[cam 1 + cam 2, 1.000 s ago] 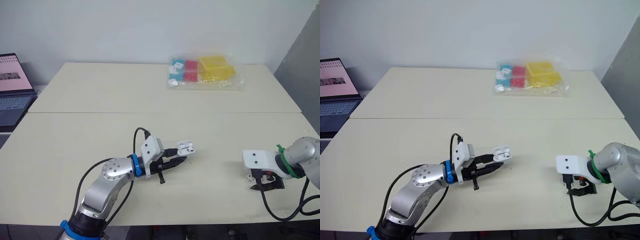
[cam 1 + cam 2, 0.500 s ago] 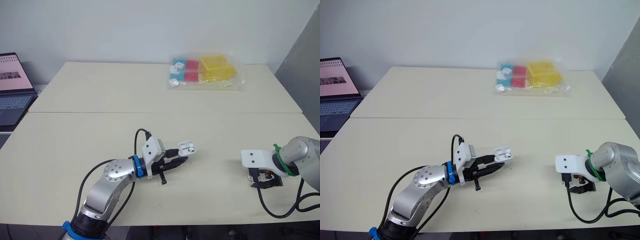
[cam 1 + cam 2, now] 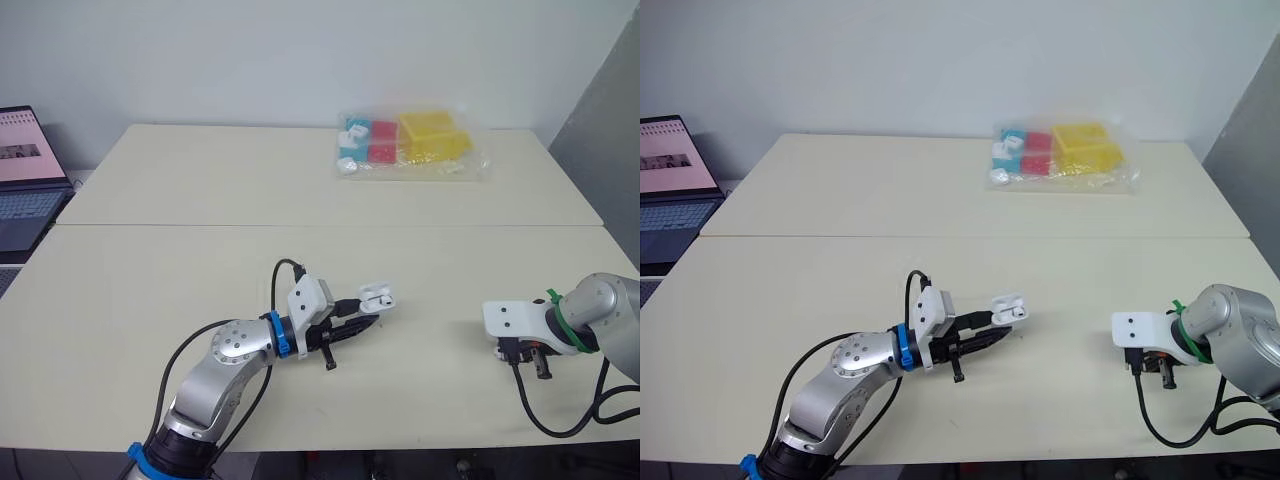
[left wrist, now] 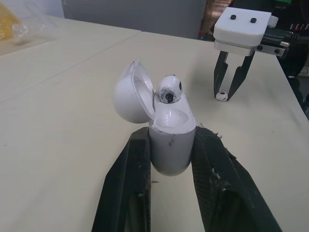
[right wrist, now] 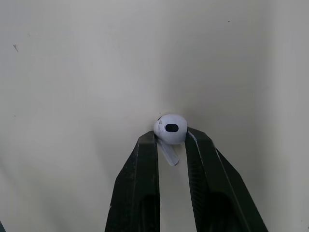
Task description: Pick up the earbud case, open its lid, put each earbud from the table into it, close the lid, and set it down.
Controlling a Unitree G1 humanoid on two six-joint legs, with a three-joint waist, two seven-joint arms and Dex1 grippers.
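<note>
Two pale tables (image 3: 200,180) stand edge to edge, with a seam running across between them. On the near one, the left gripper (image 4: 171,136) reaches forward, low over the surface, and clamps the white earbud case (image 4: 171,154) between its two black fingers. The case stands upright and its rounded lid (image 4: 128,99) is swung back, open. One earbud (image 4: 169,90) sits in the case with its head poking out; its stem is hidden inside.

Well apart, near the right edge of the same table, the right gripper (image 5: 172,140) points straight down. Its fingertips press on both sides of the head of a second earbud (image 5: 170,128), whose short stem lies in the gap between the fingers. Whether this earbud rests on the table or sits just above it is hard to tell. From the head views, a white wrist block (image 3: 510,318) covers most of those fingers.

At the far side, a clear plastic bag (image 3: 410,145) holds yellow, red and blue shapes too blurred to identify. An open laptop (image 3: 25,180) is cut off by the left edge.
</note>
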